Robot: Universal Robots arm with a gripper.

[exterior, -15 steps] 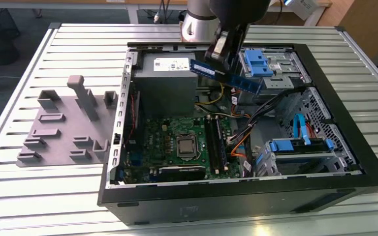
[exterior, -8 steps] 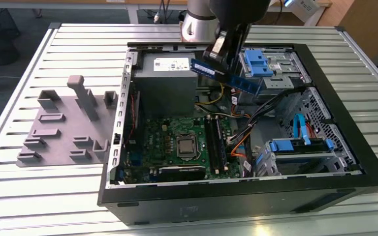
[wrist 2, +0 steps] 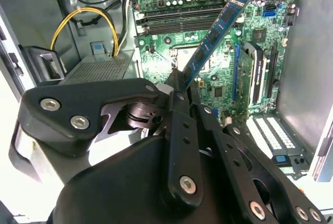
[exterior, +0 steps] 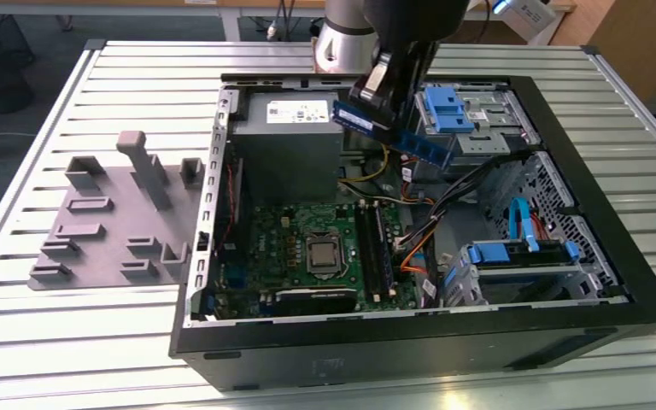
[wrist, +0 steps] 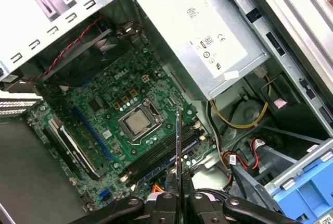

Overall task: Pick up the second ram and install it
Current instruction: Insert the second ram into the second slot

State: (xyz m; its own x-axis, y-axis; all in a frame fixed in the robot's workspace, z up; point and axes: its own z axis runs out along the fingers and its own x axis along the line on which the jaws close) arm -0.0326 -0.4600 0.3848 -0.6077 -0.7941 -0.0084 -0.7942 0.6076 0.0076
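The claw (wrist 2: 179, 86) is pinching one second ram (wrist 2: 216, 36), hanging above one motherboard (wrist 2: 218, 62) at twelve o'clock.

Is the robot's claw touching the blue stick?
Touching. In the second wrist view, the end effector is shut on the ram, which sticks out above the motherboard.

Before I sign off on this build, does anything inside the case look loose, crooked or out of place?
One thing: the second ram is not seated. The gripper holds it in its jaws, tilted in the air above the motherboard. The cables and drive bays look ordinary.
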